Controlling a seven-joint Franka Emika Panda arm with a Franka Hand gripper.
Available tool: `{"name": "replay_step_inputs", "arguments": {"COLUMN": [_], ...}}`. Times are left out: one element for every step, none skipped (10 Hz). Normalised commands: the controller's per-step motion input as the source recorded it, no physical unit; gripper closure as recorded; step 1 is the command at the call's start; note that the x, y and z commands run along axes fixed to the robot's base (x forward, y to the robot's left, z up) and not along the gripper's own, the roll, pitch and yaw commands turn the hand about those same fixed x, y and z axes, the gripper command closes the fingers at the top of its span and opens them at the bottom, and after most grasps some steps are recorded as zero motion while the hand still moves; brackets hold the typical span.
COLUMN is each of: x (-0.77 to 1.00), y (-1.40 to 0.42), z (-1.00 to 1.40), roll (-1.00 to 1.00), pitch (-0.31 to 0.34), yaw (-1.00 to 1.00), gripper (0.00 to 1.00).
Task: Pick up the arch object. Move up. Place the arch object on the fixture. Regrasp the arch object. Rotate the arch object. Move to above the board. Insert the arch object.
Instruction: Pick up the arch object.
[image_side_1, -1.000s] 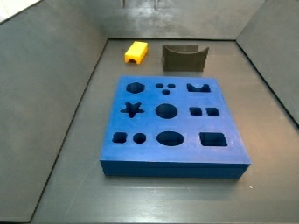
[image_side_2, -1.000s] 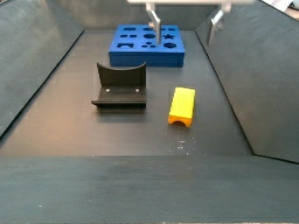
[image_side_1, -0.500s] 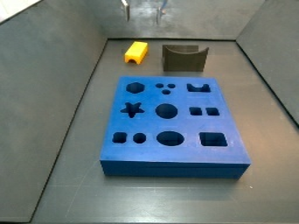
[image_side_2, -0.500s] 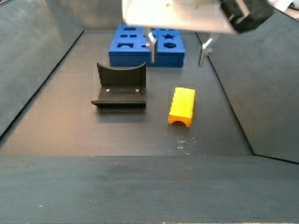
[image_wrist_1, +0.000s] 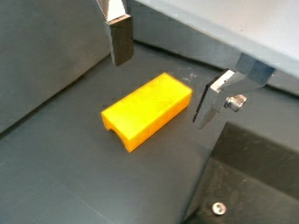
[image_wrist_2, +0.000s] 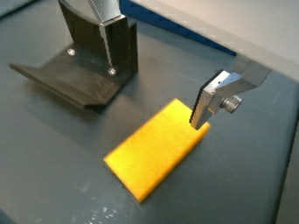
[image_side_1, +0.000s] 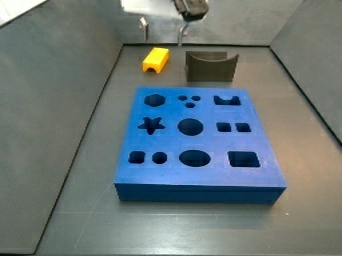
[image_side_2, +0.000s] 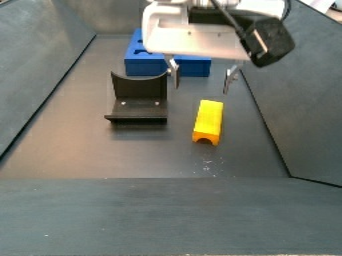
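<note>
The claw (image_wrist_1: 163, 74) hangs above the arch object (image_wrist_1: 146, 110), its two silver fingers spread wide and gripping nothing. In both wrist views the fingers stand on either side of the yellow-orange block with clear gaps between pads and plastic; one finger (image_wrist_2: 214, 98) sits near one end corner of the block (image_wrist_2: 158, 156), the other finger (image_wrist_2: 111, 44) is off toward the fixture (image_wrist_2: 84, 68). The arch notch shows as a small cut in the block's lower edge in a wrist view.

The arch object lies flat on the dark floor of the bin, on its long side, just beside the fixture and not touching it. In a side view it (image_side_2: 209, 120) rests to the side of the fixture (image_side_2: 138, 97), with the claw (image_side_2: 199, 76) above and slightly behind it, fingertips short of the block's top. The fixture stands upright on its base plate, its U-shaped dip empty.

The board (image_side_1: 195, 143) lies flat and well apart from the block (image_side_1: 156, 60), its star, circle, square, hexagon and arch cutouts all unfilled. In that same side view the claw (image_side_1: 166, 28) is near the back wall, over the arch object and fixture (image_side_1: 210, 66)
</note>
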Motion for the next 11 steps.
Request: {"name": "replay_step_inputs", "arguments": {"x": [-0.33, -0.36, -0.38, -0.35, -0.33, -0.05, 0.01, 0.01, 0.0, 0.0, 0.0], "y": [0.0, 0.0, 0.0, -0.01, 0.0, -0.03, -0.01, -0.01, -0.02, 0.0, 0.04], "z": [-0.81, -0.83, -0.86, -0.92, -0.89, -0.93, -0.93, -0.92, -0.81, -0.57, -0.15], "roll": [0.2, 0.21, 0.21, 0.2, 0.21, 0.2, 0.17, 0.16, 0.15, 0.11, 0.0], "pitch": [0.0, 0.0, 0.0, -0.019, 0.0, 0.0, 0.001, 0.003, 0.0, 0.0, 0.01], "yaw": [0.0, 0.0, 0.0, 0.0, 0.0, 0.0, 0.0, 0.0, 0.0, 0.0, -0.01], "gripper": [0.0, 0.0, 0.0, 0.0, 0.0, 0.0, 0.0, 0.0, 0.0, 0.0, 0.0]}}
